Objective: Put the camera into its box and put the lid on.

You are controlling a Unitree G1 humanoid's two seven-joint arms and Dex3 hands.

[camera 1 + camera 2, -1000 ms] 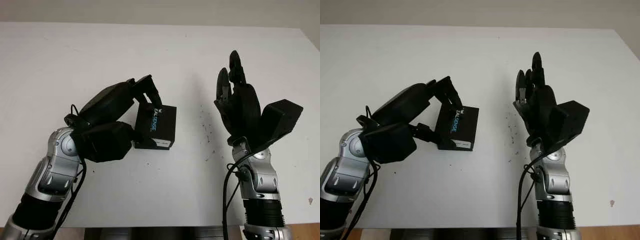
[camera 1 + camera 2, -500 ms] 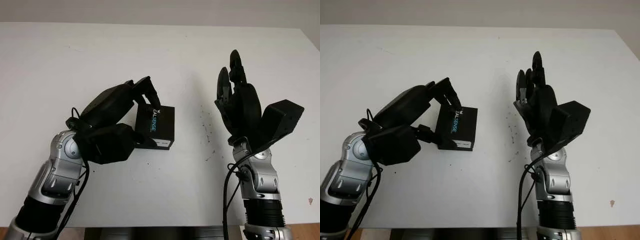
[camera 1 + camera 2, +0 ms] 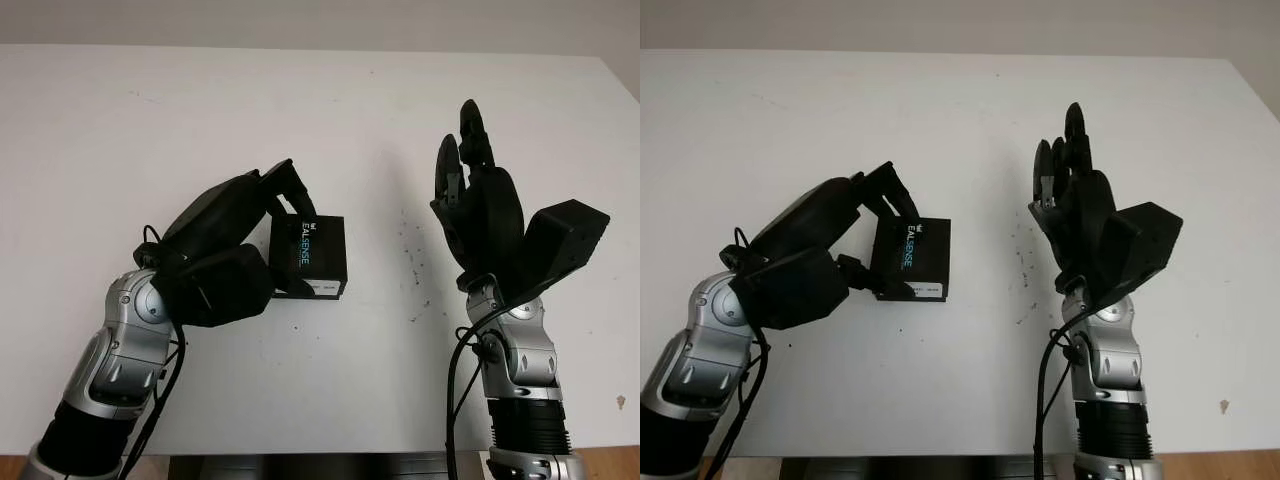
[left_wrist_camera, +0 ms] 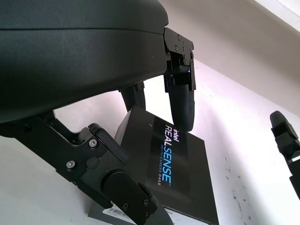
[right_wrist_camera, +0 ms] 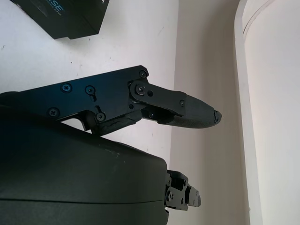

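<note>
A black camera box [image 3: 310, 256] printed "RealSense" lies on the white table [image 3: 200, 110] with its lid on, left of centre. My left hand [image 3: 291, 248] is curled around its left side. Two fingertips [image 4: 180, 108] press on the lid's far edge, and the thumb [image 4: 117, 187] sits against the near left corner. No camera can be seen outside the box. My right hand [image 3: 465, 170] is held up above the table to the right of the box, open and holding nothing. A corner of the box [image 5: 70, 14] also appears in the right wrist view.
Small dark specks [image 3: 412, 262] mark the table between the box and the right hand. The table's far edge [image 3: 320, 48] meets a pale wall.
My left forearm has swung in toward the box, and the box has settled lower and flatter on the table under the fingers. The right hand has stayed where it was.
</note>
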